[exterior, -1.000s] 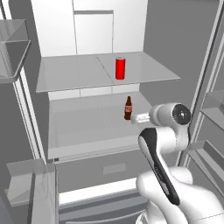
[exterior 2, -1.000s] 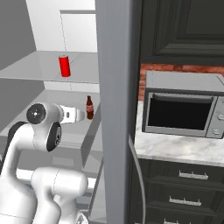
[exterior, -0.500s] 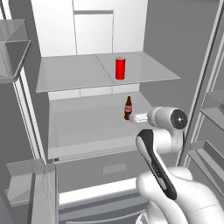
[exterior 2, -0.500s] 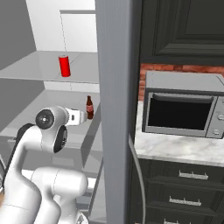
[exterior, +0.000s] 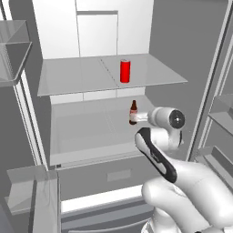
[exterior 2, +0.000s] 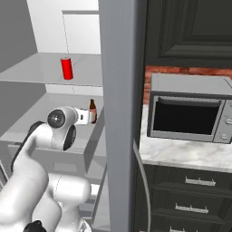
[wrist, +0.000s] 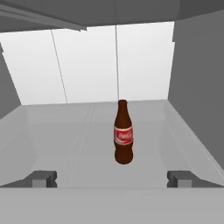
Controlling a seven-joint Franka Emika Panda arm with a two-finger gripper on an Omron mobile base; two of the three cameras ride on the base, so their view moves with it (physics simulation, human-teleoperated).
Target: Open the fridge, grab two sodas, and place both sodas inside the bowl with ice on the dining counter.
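A: Reaching into the open fridge: the claw is spread wide, released, nothing between its tips.

B: Target position?

A: Brown soda bottle stands dead ahead of the claw, centred between the tips, apart from them, on the lower shelf. Long axis upright, so a straight advance should bracket it.

B: Count?

A: One bottle, one red can on the shelf above the claw. Two sodas in all.

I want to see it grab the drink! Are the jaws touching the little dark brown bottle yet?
Apart. In the hand view the open jaws stand wide at the bottom, and the dark brown bottle stands beyond them with bare shelf between.
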